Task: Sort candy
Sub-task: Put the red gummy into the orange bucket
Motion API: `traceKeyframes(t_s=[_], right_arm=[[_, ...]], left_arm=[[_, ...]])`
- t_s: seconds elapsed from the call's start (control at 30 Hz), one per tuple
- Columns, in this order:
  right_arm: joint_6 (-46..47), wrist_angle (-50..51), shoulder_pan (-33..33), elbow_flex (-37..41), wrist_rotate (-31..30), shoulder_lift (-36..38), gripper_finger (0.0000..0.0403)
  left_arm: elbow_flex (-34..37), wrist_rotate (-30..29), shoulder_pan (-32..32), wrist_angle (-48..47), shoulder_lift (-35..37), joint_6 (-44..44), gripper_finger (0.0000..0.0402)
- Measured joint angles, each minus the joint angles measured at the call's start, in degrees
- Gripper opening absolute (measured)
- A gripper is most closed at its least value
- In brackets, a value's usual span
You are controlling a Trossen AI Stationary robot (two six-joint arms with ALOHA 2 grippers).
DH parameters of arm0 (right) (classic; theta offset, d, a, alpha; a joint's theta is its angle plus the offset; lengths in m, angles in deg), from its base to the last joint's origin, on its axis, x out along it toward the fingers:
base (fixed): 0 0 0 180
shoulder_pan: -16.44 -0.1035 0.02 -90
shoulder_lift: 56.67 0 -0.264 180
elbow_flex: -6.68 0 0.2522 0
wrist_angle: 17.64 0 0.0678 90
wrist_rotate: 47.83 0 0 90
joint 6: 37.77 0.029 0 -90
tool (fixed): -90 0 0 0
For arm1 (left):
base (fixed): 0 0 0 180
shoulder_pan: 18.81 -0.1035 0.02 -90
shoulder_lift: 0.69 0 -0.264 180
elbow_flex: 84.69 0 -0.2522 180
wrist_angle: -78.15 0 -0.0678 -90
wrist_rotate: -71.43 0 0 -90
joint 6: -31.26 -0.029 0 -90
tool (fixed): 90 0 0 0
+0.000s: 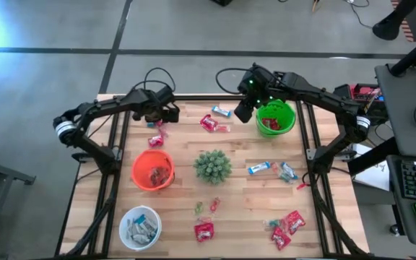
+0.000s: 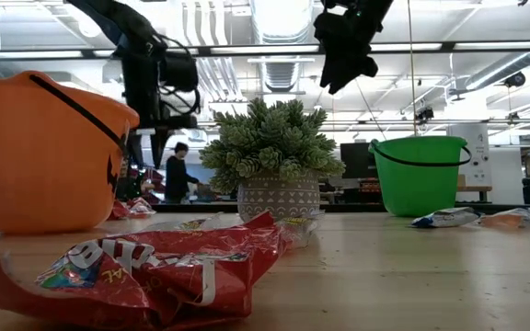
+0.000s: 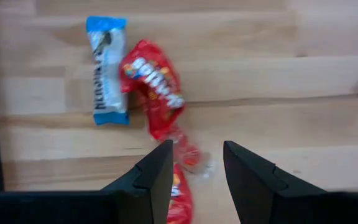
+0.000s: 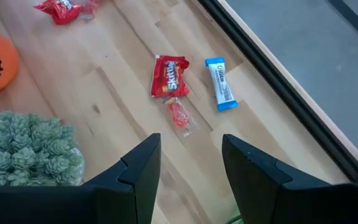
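Note:
My left gripper (image 1: 159,120) hovers open over the table's far left, fingers pointing down. Just below it lie a red packet (image 3: 154,87), a blue-and-white bar (image 3: 109,70) and a small red piece (image 3: 182,180) that shows between the fingers; nothing is held. My right gripper (image 1: 244,108) hangs open and high beside the green bowl (image 1: 275,118), holding nothing. Past its fingers (image 4: 190,146) lie a red packet (image 4: 168,76), a blue bar (image 4: 220,92) and a small red sweet (image 4: 179,115). More candy lies flat across the table (image 1: 260,168).
An orange bowl (image 1: 152,170) and a white bowl (image 1: 140,227) with candy stand at the left. A spiky green plant in a pot (image 1: 212,166) stands mid-table. Red packets lie near the front edge (image 1: 287,224). The table's black frame rails (image 1: 114,144) run along both sides.

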Motion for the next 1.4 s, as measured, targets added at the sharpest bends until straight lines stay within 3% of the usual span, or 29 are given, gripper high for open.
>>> traceKeyframes(t_s=[0.63,0.8,1.4], right_arm=[[-1.65,-0.02,0.02,0.0,0.02,0.0,0.0164],[-2.59,1.43,0.02,0.0,0.08,0.0,0.0164],[-1.51,5.68,0.0,0.02,0.2,0.0,0.0164]], left_arm=[[0.9,-3.48,-0.27,0.3,-9.0,12.33,0.0123],[0.9,0.67,0.18,0.45,-9.86,11.82,0.0123],[1.01,1.97,0.93,0.59,-12.99,11.52,0.0123]])
